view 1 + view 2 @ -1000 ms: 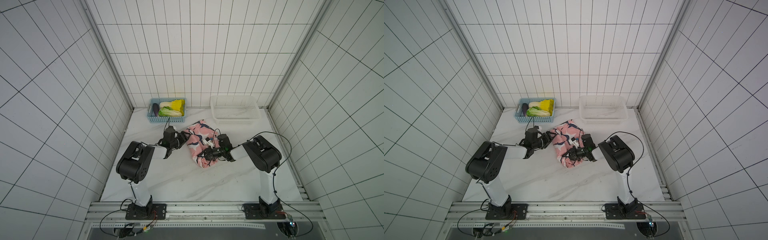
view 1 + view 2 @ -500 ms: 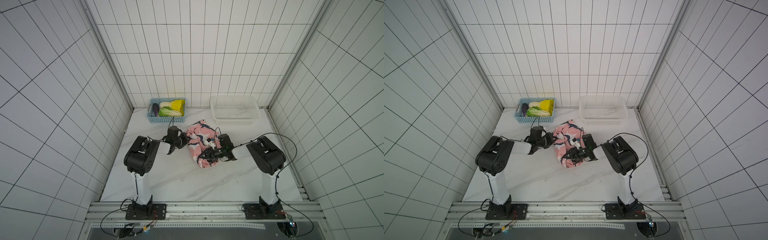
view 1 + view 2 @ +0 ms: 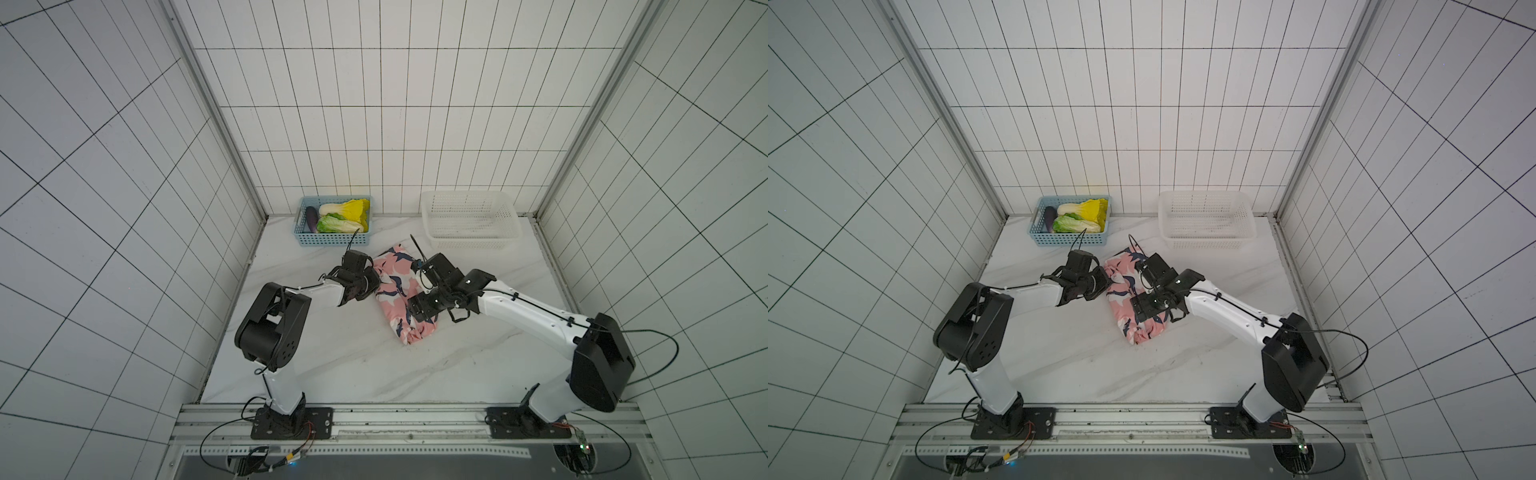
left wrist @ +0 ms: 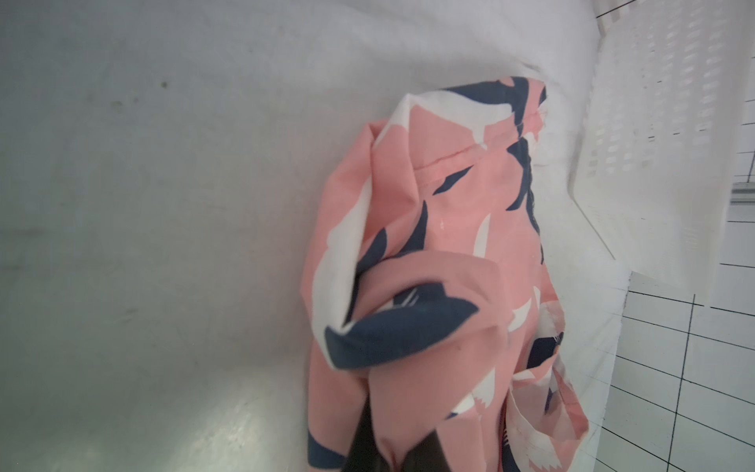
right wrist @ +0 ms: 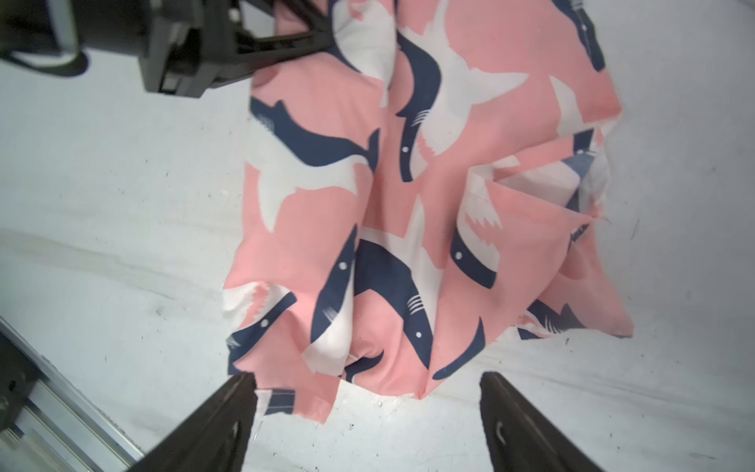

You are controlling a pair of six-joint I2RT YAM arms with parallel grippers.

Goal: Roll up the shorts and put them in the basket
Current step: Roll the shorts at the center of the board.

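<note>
Lying bunched, pink shark-print shorts (image 3: 397, 286); left gripper (image 4: 392, 449) clamped on them, right gripper (image 5: 367, 378) apart

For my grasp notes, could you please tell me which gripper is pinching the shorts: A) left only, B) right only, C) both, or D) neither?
A: the left gripper is closed on a fold of the shorts in its wrist view, while the right gripper stands open.

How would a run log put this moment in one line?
left gripper: shut on shorts | right gripper: open, at shorts' edge | shorts: loosely bundled on table
</note>
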